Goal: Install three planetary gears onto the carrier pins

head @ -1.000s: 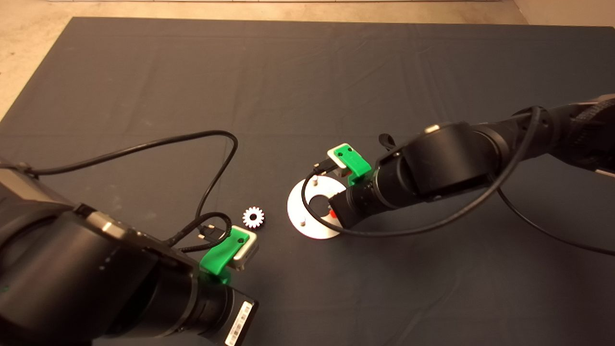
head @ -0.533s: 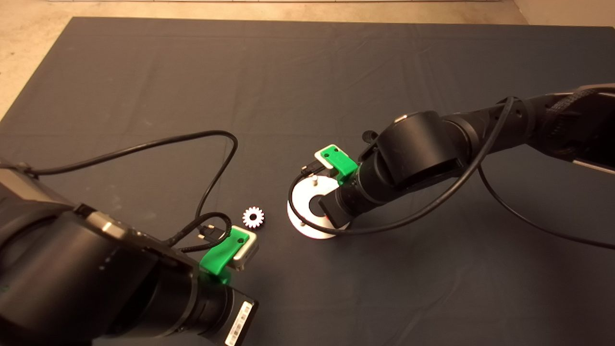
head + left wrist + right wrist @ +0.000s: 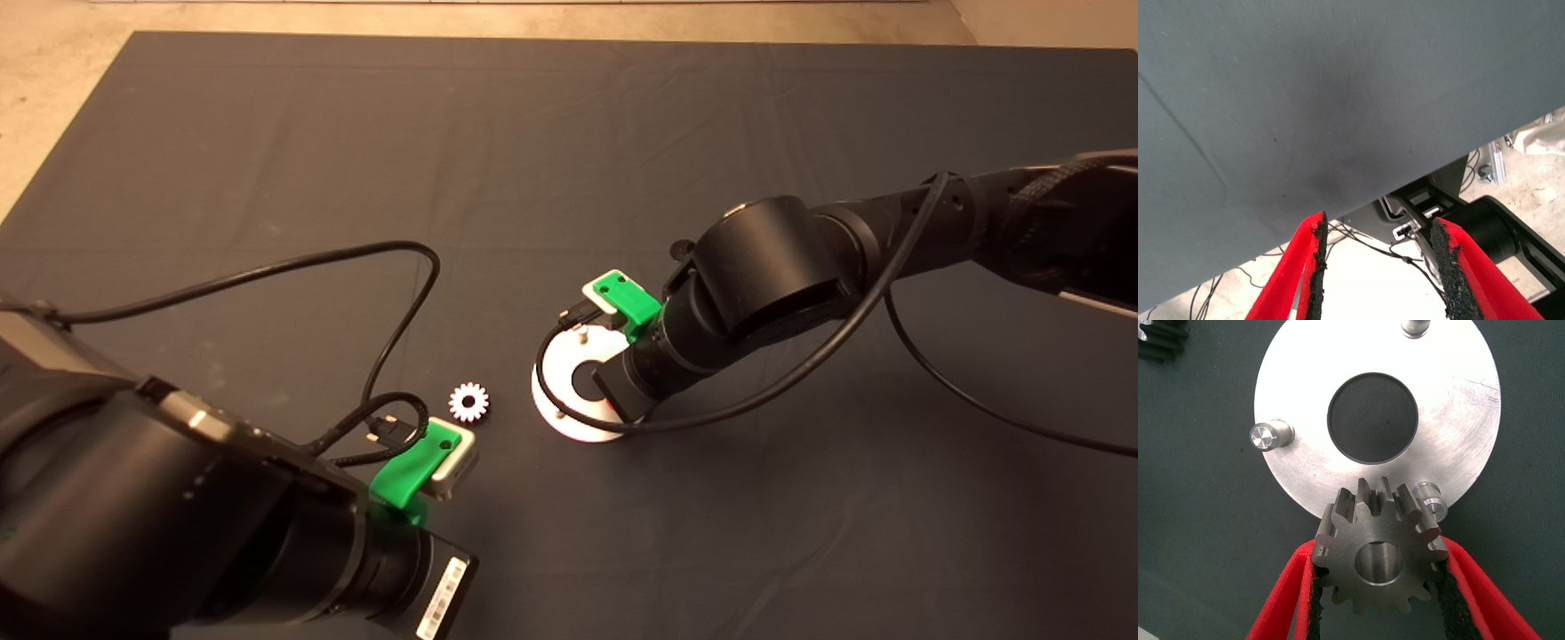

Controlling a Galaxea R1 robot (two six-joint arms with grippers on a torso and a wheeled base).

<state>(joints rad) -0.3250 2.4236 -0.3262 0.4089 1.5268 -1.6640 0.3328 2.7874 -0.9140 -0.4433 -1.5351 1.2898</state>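
Note:
My right gripper is shut on a silver planetary gear, held flat above the rim of the round silver plate. Three carrier pins stand bare on the plate: one right beside the held gear's teeth, one and one. The gear's hole is off the nearest pin. In the head view the right wrist covers much of the plate. A second gear lies on the mat left of the plate and also shows in the right wrist view. A third gear is out of view.
My left gripper is open and empty at the mat's near left edge, its wrist camera mount just below the loose gear. Black cables loop over the mat left of the gear. The floor shows past the mat's edge.
My right arm has moved only slightly left, holding the gear over the plate; it has barely moved in the last half second. The left arm has not moved.

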